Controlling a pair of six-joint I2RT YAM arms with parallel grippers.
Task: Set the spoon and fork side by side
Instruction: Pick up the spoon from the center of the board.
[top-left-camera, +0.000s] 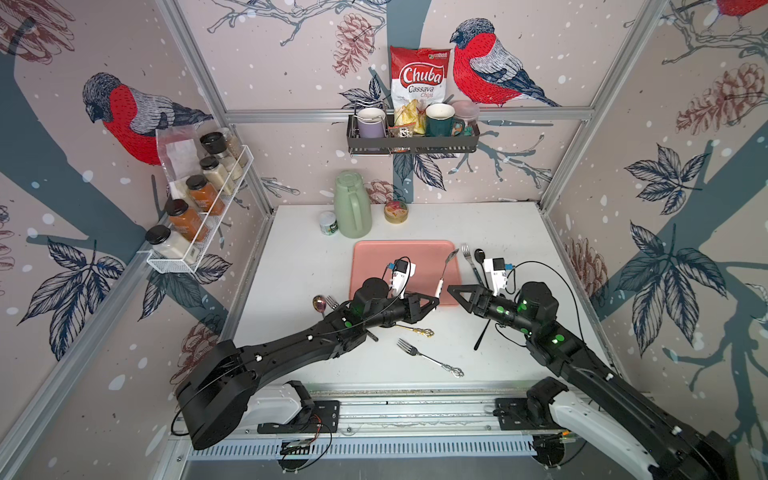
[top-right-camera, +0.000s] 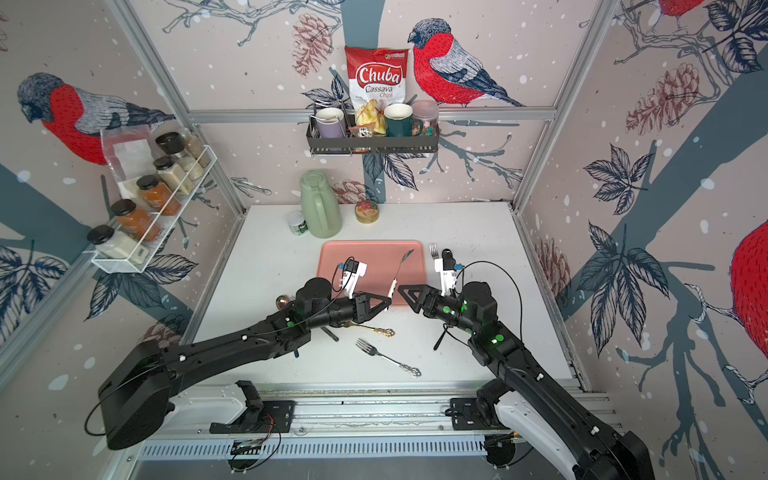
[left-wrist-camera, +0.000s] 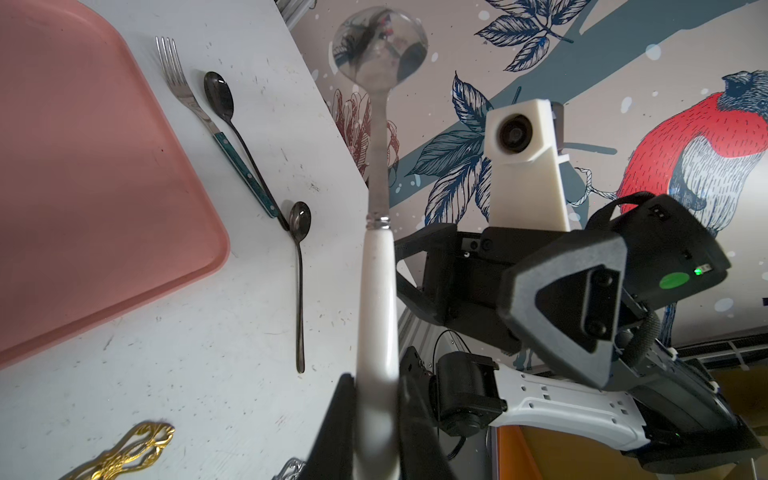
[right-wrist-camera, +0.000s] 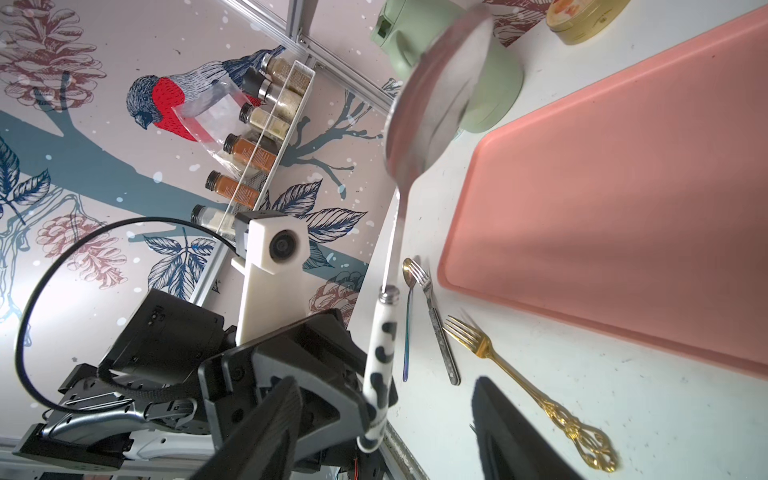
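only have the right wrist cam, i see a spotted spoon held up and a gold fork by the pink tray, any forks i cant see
Observer: Yes, a silver fork lies alone on the table, between the two arms and nearer the robot's base.
Operator: ok and further right
Observer: Right of the pink tray, a teal-handled fork lies close beside a black spoon.
Operator: thats all there
Observer: No, a second black spoon lies with its bowl at that pair's handle ends.
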